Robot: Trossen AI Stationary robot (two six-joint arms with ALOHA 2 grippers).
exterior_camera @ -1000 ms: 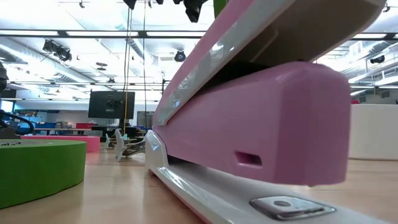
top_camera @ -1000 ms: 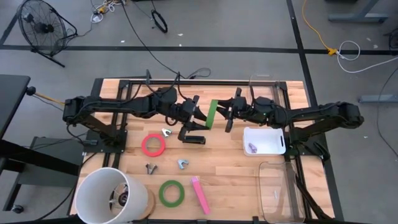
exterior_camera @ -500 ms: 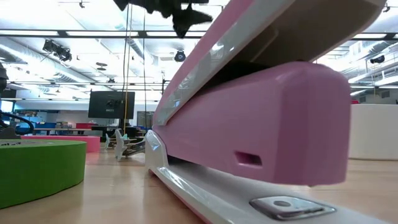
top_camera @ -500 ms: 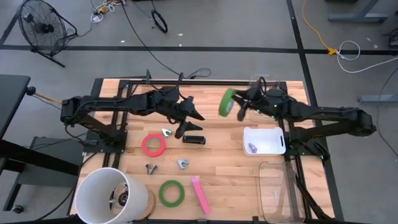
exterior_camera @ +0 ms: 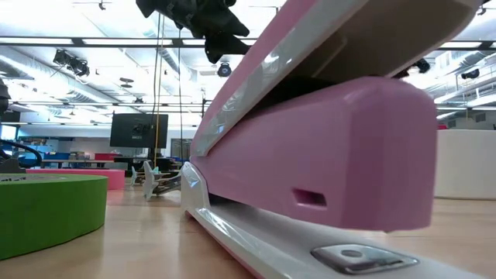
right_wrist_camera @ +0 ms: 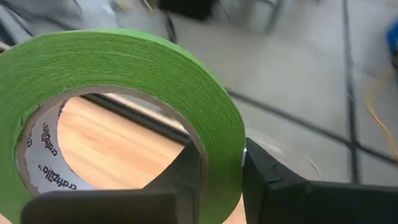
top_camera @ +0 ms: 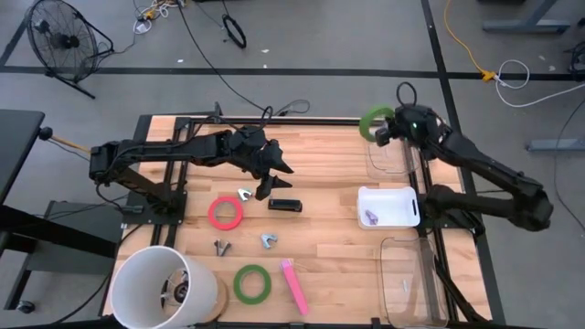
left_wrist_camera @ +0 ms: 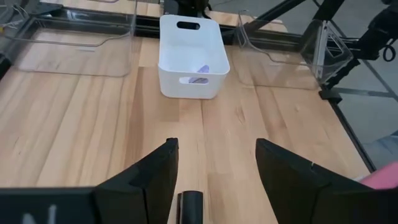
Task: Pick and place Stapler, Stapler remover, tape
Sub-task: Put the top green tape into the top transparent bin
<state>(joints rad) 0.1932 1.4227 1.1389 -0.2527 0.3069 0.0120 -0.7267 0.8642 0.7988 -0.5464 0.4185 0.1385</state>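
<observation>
My right gripper (top_camera: 382,129) is shut on a green tape roll (top_camera: 373,122), held in the air over a clear bin (top_camera: 388,157) at the table's far right. My left gripper (top_camera: 276,180) is open and empty above a small black stapler (top_camera: 284,205), which shows between its fingers (left_wrist_camera: 191,205). A red-pink tape roll (top_camera: 225,213), a second green roll (top_camera: 251,283) and a pink stapler (top_camera: 294,285) lie flat on the table. Three staple removers (top_camera: 244,194) (top_camera: 268,240) (top_camera: 222,246) lie near them. My right gripper holds the green roll by its wall (right_wrist_camera: 219,163), one finger (right_wrist_camera: 189,171) inside the centre hole and one (right_wrist_camera: 270,177) outside. The roll is lifted clear of the table and is tilted, with its hole facing partly upward.
A white bin (top_camera: 388,206) with a small item inside stands right of centre, and it shows ahead in the left wrist view (left_wrist_camera: 189,56). A second clear bin (top_camera: 411,279) is at the near right. A white bucket (top_camera: 164,288) stands at the near left corner.
The green roll was between both grippers at mid-table. My right gripper has carried it alone toward the table's far right corner, over the clear bin. My left gripper has drawn back a little toward the left and stays open.
</observation>
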